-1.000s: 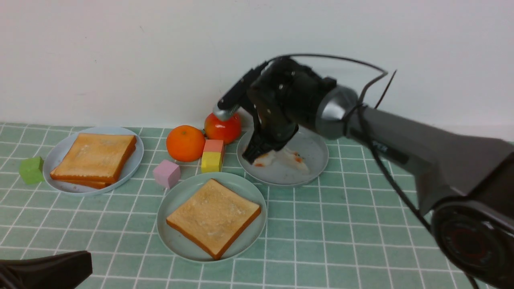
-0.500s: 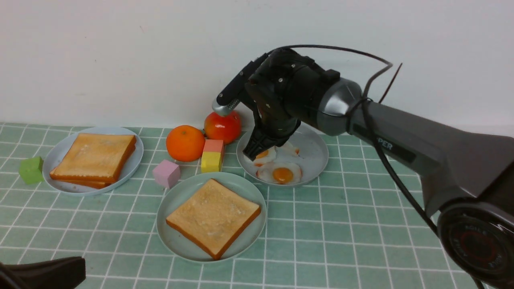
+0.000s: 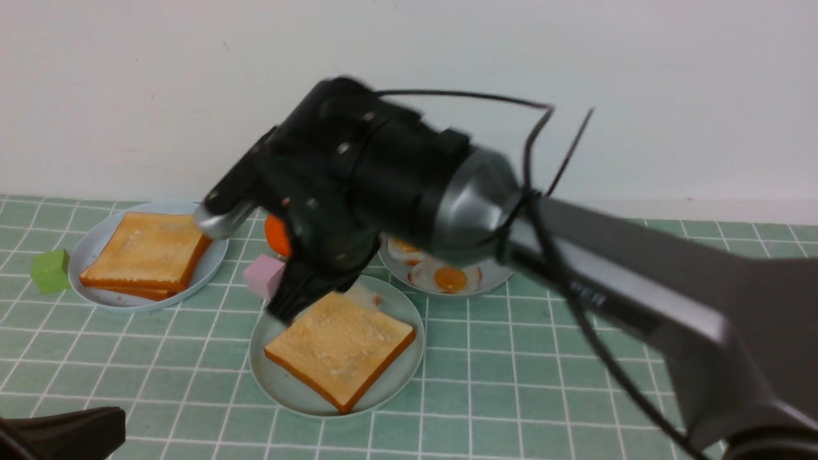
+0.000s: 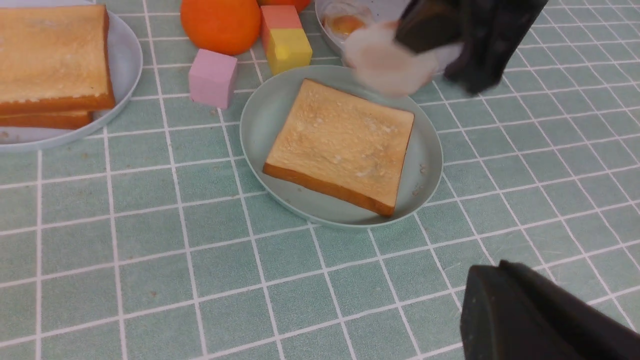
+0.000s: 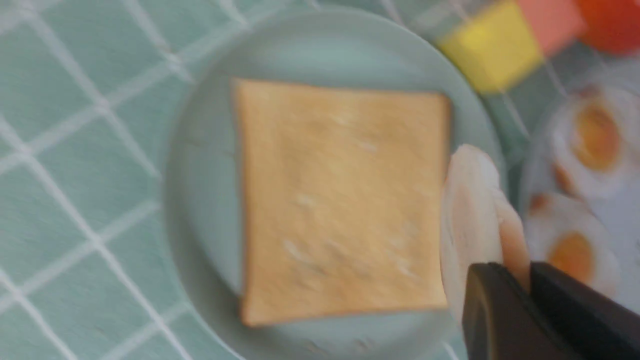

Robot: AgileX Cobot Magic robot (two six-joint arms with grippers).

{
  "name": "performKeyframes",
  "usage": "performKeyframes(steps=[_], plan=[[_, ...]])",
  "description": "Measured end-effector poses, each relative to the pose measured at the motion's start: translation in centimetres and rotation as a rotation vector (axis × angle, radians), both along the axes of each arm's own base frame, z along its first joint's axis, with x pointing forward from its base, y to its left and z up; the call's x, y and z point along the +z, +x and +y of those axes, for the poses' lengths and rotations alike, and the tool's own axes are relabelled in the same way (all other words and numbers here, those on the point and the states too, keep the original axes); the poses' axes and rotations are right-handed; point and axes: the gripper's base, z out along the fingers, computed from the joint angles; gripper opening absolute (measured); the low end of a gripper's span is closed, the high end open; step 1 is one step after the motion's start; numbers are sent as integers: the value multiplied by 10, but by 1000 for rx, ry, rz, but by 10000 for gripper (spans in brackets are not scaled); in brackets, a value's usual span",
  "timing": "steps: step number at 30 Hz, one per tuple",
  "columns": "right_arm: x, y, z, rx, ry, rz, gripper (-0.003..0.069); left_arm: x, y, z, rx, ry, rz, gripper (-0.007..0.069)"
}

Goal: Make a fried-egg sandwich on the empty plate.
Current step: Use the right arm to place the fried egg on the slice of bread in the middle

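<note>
Compared with the earlier front views, the right gripper (image 5: 504, 272) has swung from over the far blue-grey plate (image 3: 441, 292) to above the mint-green plate (image 3: 281, 390), carrying a toy fried egg (image 5: 472, 225) with it. It is clamped narrow on that egg, which now shows behind the gripper and above the toast slice (image 3: 342, 348). The toast slice itself lies where it lay, flat on the mint-green plate and set cornerwise in the front view. The two fried eggs (image 3: 450, 278) on the far blue-grey plate have not moved. The left arm (image 3: 70, 434) sits slightly farther into its corner of the front view. The left gripper (image 4: 492, 272) is closed, with nothing between its tips.

Counted: three plates, the mint-green one and two blue-grey ones. Three fried eggs can be seen, one gripped and two on the far plate. Toast comes to three slices: one on the mint-green plate and two stacked (image 3: 147, 249) on the left blue-grey plate (image 3: 80, 255). There are four blocks: one green (image 3: 50, 271), one pink (image 3: 263, 275), one yellow (image 4: 288, 52) and one salmon (image 4: 281, 19), the last two touching. There is one orange (image 4: 220, 22) and one red toy fruit (image 5: 612, 25), the latter hidden behind the right arm (image 3: 486, 198) in the front view.
</note>
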Motion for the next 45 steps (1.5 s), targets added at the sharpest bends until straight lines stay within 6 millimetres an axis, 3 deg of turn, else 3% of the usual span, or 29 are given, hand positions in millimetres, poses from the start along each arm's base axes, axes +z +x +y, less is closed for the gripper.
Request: performKeyframes(steps=[10,27,30,35,36,38,39,42,45], plan=[[-40,19,3,-34,-75,-29,71,0,0,0,0,1,1,0],[-51,25,7,-96,-7,-23,89,0,0,0,0,1,1,7],[-52,21,10,-110,7,8,150,0,0,0,0,1,1,11],[-58,9,13,-128,-5,94,334,0,0,0,0,1,1,18],[-58,8,14,-127,-4,98,342,0,0,0,0,1,1,19],[-56,2,16,-128,4,131,444,0,0,0,0,-1,1,22],[-55,1,16,-127,5,132,444,0,0,0,0,-1,1,22],[-38,-8,15,-116,16,138,521,0,0,-1,-1,-14,10,24],[-5,-19,7,-93,17,126,535,-1,-1,-1,-2,-29,24,27]])
